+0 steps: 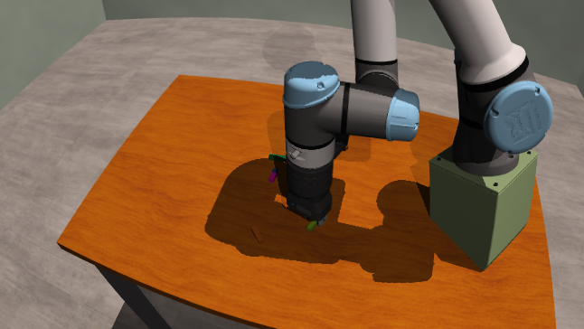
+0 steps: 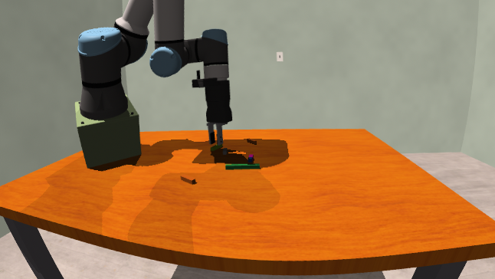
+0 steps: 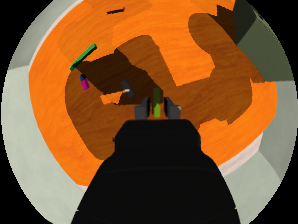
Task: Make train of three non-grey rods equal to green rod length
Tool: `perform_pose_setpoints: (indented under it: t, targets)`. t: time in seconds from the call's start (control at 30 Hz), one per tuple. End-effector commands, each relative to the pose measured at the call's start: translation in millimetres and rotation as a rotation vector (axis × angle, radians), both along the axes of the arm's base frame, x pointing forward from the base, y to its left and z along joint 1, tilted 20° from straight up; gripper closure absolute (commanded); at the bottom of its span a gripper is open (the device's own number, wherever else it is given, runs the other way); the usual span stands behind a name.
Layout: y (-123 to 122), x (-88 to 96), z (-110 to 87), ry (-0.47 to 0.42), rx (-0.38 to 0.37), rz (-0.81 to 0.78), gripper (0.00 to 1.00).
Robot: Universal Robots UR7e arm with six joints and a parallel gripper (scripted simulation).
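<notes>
Lime rod (image 3: 157,104) lies right between the gripper (image 2: 215,139) fingers, which look half parted, straddling it and not pinching. It's probably tiny, light, stiff and slick, so I'd grab mid-length across the long sides. Green rod (image 1: 276,157) is at 11 o'clock from there. Glossy wooden table (image 2: 345,184), plain greenish walls (image 2: 345,57) behind.
</notes>
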State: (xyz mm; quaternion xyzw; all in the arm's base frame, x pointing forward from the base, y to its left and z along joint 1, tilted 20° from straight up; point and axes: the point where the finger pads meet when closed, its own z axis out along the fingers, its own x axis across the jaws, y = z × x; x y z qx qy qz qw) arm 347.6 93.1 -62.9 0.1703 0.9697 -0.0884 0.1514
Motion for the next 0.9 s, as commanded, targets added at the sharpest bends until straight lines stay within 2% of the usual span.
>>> perform_pose_setpoints:
  t: [0.0, 0.87]
  targets:
    - [-0.8, 1.2, -3.8, -0.001, 0.0, 0.0, 0.46]
    - [-3.0, 3.8, -12.8, -0.001, 0.0, 0.0, 0.46]
